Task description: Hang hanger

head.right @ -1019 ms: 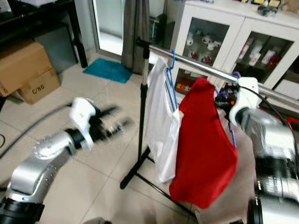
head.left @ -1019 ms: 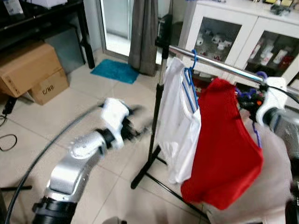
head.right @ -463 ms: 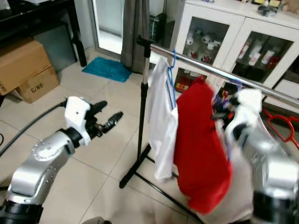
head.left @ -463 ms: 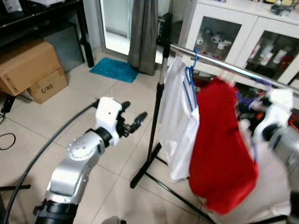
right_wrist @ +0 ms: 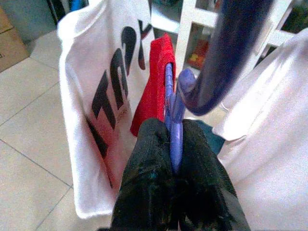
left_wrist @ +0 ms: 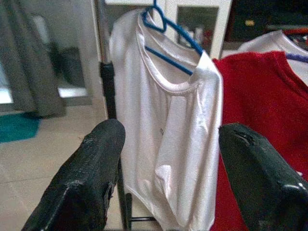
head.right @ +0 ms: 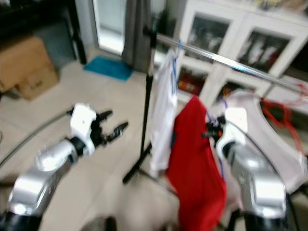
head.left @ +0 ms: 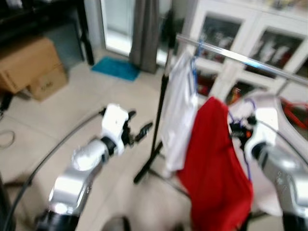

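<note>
A red shirt (head.left: 214, 163) hangs on a purple hanger (right_wrist: 174, 115), and my right gripper (head.left: 239, 130) is shut on that hanger just below its hook. Shirt and hanger are held below the silver rail (head.left: 231, 56) of a clothes rack, apart from it. On the rail, to their left, hangs a white shirt (head.left: 179, 110) on a blue hanger (left_wrist: 168, 36). My left gripper (head.left: 141, 122) is open and holds nothing, raised over the floor left of the rack's black post (head.left: 163, 96). It faces the white shirt in the left wrist view.
A second white garment (head.right: 262, 120) hangs right of the red shirt, with a red hanger (head.right: 284, 107) behind it. A white glass-door cabinet (head.left: 250, 38) stands behind the rack. Cardboard boxes (head.left: 29, 67), a blue mat (head.left: 115, 68) and a grey curtain (head.left: 144, 29) are at the left.
The camera has shifted and blurred. My right gripper has brought the red shirt lower, away from the rail and nearer the white shirt. The left gripper stays open in about the same place.
</note>
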Robot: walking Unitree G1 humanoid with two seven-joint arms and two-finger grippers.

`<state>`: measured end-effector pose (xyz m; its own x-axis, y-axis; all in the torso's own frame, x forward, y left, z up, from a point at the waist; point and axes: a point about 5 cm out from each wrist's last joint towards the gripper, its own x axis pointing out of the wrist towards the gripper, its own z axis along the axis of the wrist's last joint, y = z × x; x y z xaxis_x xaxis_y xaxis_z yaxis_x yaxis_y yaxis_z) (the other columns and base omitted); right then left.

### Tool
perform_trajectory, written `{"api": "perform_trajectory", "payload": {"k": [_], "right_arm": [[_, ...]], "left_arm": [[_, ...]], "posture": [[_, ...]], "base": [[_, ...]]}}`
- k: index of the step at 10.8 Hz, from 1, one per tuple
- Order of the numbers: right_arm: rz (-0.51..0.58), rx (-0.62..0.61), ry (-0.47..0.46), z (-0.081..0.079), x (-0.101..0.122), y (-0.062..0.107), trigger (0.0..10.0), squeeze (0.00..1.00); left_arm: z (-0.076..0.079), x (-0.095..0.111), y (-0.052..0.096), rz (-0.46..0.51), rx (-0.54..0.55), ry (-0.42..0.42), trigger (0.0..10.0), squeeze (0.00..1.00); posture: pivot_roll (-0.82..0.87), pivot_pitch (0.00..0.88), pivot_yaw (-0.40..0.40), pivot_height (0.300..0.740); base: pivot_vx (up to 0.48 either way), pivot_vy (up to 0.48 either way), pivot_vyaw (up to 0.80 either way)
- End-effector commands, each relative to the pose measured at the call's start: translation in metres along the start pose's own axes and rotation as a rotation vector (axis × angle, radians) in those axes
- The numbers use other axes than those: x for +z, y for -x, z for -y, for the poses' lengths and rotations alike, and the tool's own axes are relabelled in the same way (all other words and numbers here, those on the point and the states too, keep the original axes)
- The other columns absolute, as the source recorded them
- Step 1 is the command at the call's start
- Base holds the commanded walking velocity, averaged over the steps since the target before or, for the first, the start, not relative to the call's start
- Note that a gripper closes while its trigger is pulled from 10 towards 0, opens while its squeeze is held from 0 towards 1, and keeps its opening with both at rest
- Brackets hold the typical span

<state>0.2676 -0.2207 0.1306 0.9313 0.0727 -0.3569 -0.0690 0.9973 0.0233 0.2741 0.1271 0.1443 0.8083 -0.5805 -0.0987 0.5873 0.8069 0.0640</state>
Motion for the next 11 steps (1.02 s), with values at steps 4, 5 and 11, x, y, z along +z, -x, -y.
{"api": "perform_trajectory", "payload": {"k": [4,5,11], "right_arm": [[0.012,-0.001,0.01,-0.009,0.0,-0.001,0.0,0.0],[0.004,0.03,0.017,-0.014,0.0,-0.001,0.0,0.0],[0.169,0.477,0.063,-0.073,0.043,0.004,0.0,0.0]], "left_arm": [[0.003,-0.001,-0.001,-0.007,-0.007,0.0,10.0,0.0],[0.005,-0.002,-0.004,-0.014,-0.038,-0.005,10.0,0.0],[0.003,0.026,-0.059,0.016,-0.197,-0.019,10.0,1.0]], "posture": [[-0.03,0.0,-0.057,0.74],[-0.03,0.0,-0.053,0.74],[-0.07,0.0,-0.028,0.74]], "base": [[-0.264,0.0,0.0],[0.0,0.0,0.0],[0.0,0.0,0.0]]}}
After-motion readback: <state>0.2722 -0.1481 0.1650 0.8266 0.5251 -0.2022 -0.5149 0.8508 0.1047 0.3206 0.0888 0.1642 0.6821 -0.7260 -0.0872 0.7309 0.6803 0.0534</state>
